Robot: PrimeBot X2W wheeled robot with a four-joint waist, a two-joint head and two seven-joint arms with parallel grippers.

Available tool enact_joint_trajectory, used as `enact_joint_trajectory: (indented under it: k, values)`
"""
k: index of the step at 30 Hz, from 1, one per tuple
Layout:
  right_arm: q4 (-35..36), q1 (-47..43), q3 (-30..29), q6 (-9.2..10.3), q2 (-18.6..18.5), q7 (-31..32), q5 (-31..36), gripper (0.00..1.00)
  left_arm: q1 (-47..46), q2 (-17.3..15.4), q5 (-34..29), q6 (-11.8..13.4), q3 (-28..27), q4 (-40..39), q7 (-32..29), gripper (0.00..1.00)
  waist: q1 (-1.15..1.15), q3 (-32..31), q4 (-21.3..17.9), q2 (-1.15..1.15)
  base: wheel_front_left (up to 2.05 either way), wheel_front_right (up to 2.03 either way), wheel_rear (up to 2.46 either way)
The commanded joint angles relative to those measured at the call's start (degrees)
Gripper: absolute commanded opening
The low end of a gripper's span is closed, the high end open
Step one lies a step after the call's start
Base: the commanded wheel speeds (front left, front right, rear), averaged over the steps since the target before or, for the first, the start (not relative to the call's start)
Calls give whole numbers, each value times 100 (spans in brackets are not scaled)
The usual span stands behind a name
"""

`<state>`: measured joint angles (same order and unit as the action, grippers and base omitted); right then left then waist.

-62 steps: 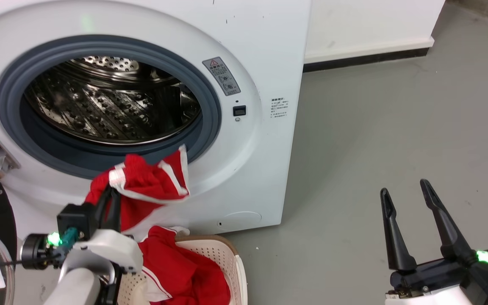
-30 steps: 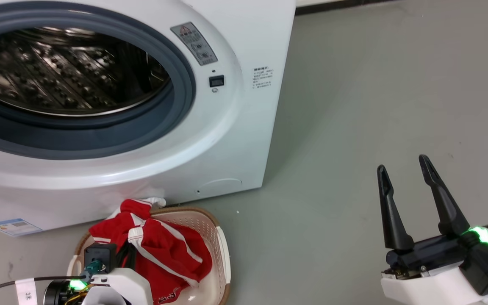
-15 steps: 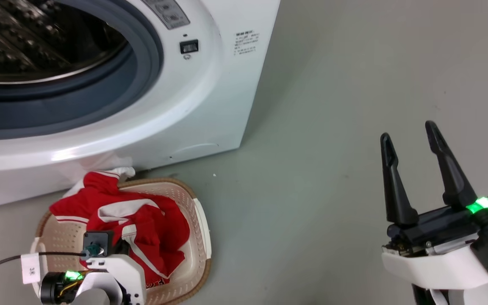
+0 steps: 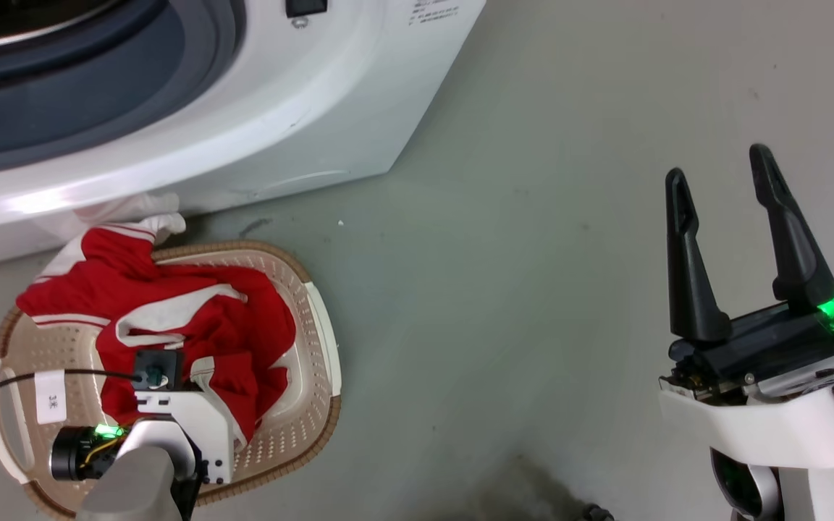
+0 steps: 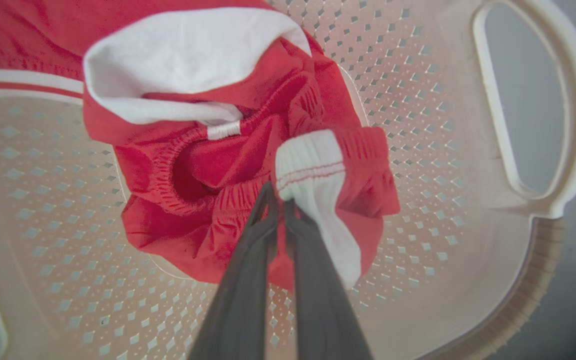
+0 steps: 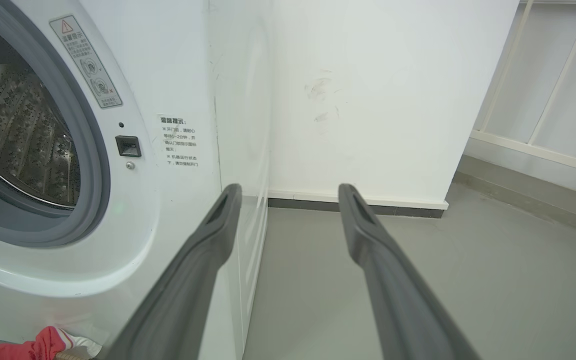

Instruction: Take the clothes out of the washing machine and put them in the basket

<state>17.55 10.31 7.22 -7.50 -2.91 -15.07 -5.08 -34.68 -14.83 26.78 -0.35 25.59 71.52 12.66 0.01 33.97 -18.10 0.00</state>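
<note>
Laundry transfer, late stage. The clothes (image 4: pixel 192 325) are seen heaped inside the basket (image 4: pixel 319 340), which stands on the floor (image 4: pixel 533 289) just in front of the washing machine (image 4: pixel 279 108). One white-trimmed cuff (image 4: pixel 160 221) is draped over the basket's far rim, towards the machine's base, and is not fully contained.

The left gripper (image 5: pixel 275 192) is lowered into the basket. Its two fingers are pressed nearly together on a fold of red fabric beside a white elastic band, so the garment is judged to be pinched and not yet let go. The right gripper (image 4: pixel 716 161) is held well apart from the basket, above bare floor, with its fingers spread wide and nothing between them.

In the right wrist view, the part of the drum (image 6: pixel 13 135) that can be seen is bare perforated steel. Its lower part is cut off, so whether any garment is left inside cannot be told.

Removal is therefore judged done or nearly done. What is left, as far as can be shown, is for the held fold to be released, the trailing cuff to be tucked in, and the drum to be checked.
</note>
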Motion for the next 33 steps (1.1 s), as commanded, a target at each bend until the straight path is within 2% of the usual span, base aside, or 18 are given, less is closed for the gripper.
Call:
enact_joint_trajectory:
  k: [1, 11, 20, 21, 22, 33]
  values:
    - [12, 122, 16, 2, 5, -14, -33, 100, -107, -44, -49, 3, 27, 50, -57, 0, -1, 223, 20, 0, 0, 0, 0]
    - [53, 397, 60, 2, 4, -14, -134, 100, -475, -107, -143, 109, 209, 183, -389, 0, -1, 706, 45, 0, 0, 0, 0]
    - [21, 460, 83, 2, 4, -15, -178, 100, -544, -168, -166, 161, 305, 216, -418, 0, -1, 811, 23, 0, 0, 0, 0]
    - [13, 456, 86, 2, 4, -15, -177, 100, -525, -167, -151, 137, 306, 218, -387, 35, -1, 790, 20, 0, 0, 0, 0]
    - [1, 443, 88, 2, 4, -14, -176, 100, -499, -173, -158, 117, 321, 219, -348, 100, -1, 758, 19, 0, 0, 0, 0]
    - [-182, 98, 108, 2, 3, -14, -62, 100, -80, -42, -175, 14, 456, 227, 91, 100, -1, 16, 169, 0, 0, 0, 0]
